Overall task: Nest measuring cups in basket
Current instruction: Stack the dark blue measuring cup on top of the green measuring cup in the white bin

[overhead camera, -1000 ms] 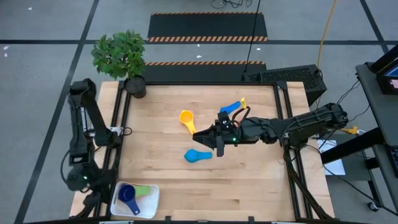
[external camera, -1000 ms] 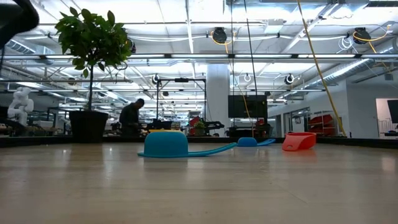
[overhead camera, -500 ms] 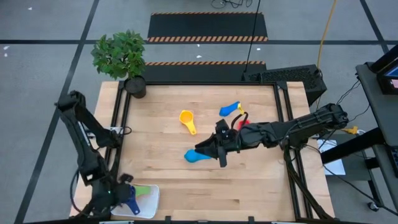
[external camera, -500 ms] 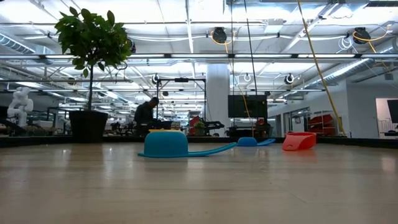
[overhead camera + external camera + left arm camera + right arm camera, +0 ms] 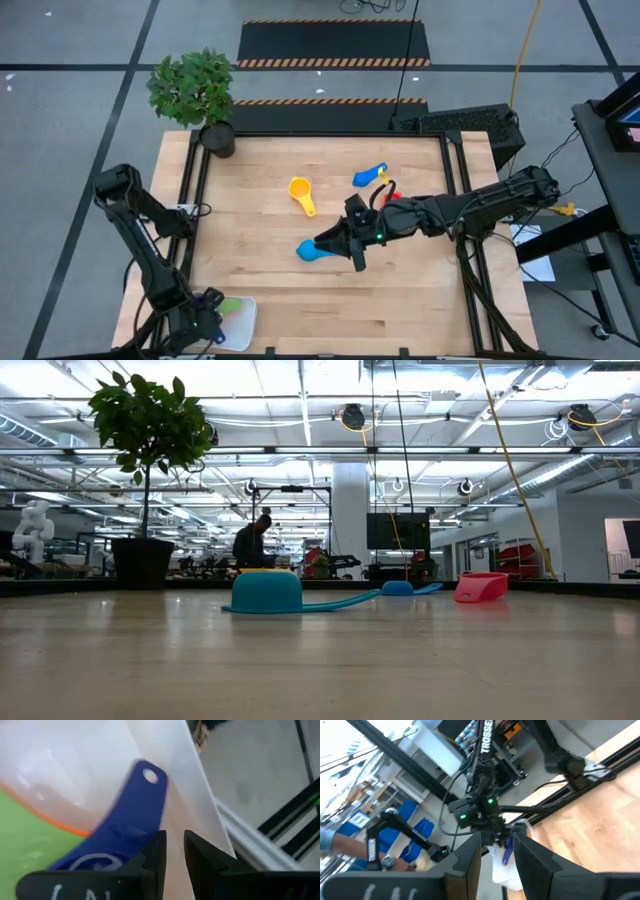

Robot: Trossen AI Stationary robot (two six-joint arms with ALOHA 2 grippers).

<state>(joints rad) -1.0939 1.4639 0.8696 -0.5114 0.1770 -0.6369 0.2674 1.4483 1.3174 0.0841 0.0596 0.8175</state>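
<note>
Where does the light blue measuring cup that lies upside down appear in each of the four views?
High view: the light blue cup lies near the table's middle.
Low view: left of centre, nearest the camera.
Left wrist view: not in it.
Right wrist view: not in it.
Shared landmark: the plant pot, in the high and low views.

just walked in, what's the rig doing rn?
It's nesting measuring cups into the white basket at the table's near-left corner. The left hand is down at the basket over the dark blue cup, which lies on a green cup. The right hand is high above mid-table, over the light blue cup. The yellow cup, a blue cup and a red cup are on the table, not yet in the basket.
</note>
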